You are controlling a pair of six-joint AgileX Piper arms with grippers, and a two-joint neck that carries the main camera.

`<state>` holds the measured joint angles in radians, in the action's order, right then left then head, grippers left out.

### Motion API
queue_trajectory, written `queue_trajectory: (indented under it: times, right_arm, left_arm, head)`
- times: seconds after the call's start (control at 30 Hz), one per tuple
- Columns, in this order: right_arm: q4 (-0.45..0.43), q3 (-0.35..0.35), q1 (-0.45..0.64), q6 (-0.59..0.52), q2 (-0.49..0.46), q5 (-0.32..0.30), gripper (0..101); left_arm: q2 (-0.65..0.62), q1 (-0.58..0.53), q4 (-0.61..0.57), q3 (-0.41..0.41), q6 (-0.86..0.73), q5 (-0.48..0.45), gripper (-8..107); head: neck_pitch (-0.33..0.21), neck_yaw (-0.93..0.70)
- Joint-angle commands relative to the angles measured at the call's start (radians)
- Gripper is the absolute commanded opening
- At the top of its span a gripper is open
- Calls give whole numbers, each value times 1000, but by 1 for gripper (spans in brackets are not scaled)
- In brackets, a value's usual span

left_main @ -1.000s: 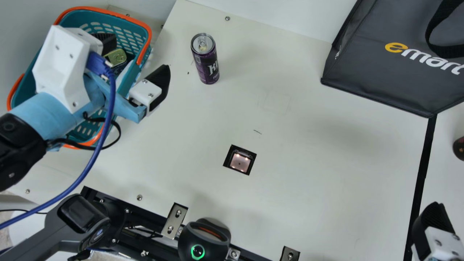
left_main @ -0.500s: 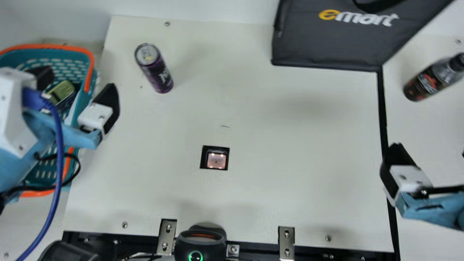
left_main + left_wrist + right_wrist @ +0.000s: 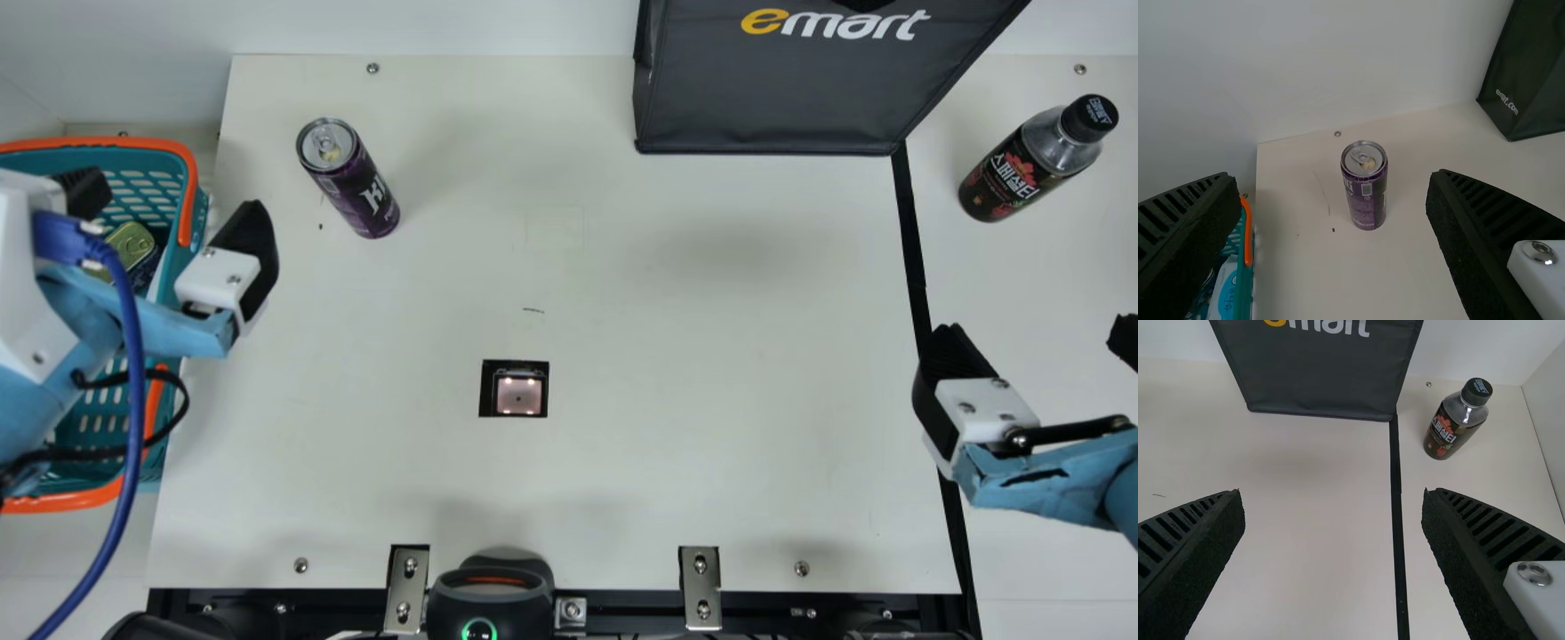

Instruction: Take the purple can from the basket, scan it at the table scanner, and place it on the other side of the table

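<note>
My left gripper (image 3: 169, 218) is open above the teal basket (image 3: 188, 200) at the main view's left. The purple can (image 3: 351, 182) stands upright on the table's far left part, outside the basket and to the right of that gripper. In the left wrist view the can (image 3: 1365, 190) shows beyond the spread fingers of my left gripper (image 3: 1331, 177), touching neither. The scanner window (image 3: 518, 396) lies lit in the table. At the right, my right gripper (image 3: 1031, 342) is open over the black line; in its wrist view, nothing is between the fingers of my right gripper (image 3: 1331, 493).
A black bag (image 3: 773, 98) stands at the table's far edge. Right of the black line (image 3: 914, 249) is a dark bottle (image 3: 1013, 173). The basket holds a green-lidded tin (image 3: 131, 244) and other items. A dark device with a green ring (image 3: 489, 600) sits at the near edge.
The main camera has turned, shifting the whole picture and bringing the bottle and more of my right arm into view. My left gripper stays open beside the standing can.
</note>
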<state>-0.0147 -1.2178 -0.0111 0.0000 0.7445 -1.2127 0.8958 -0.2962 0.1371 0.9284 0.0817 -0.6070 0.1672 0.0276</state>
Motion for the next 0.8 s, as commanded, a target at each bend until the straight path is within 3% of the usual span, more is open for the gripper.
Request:
queue_trajectory:
  times: [0.0, 0.77]
  right_arm:
    - [0, 0, 0, 0, 0, 0, 95]
    - [0, 0, 0, 0, 0, 0, 95]
  left_arm:
    - [25, 2, -6, 20, -2, 4, 90]
    - [287, 16, -102, 178, -48, -24, 90]
  head:
    - [-29, 0]
    - [-29, 0]
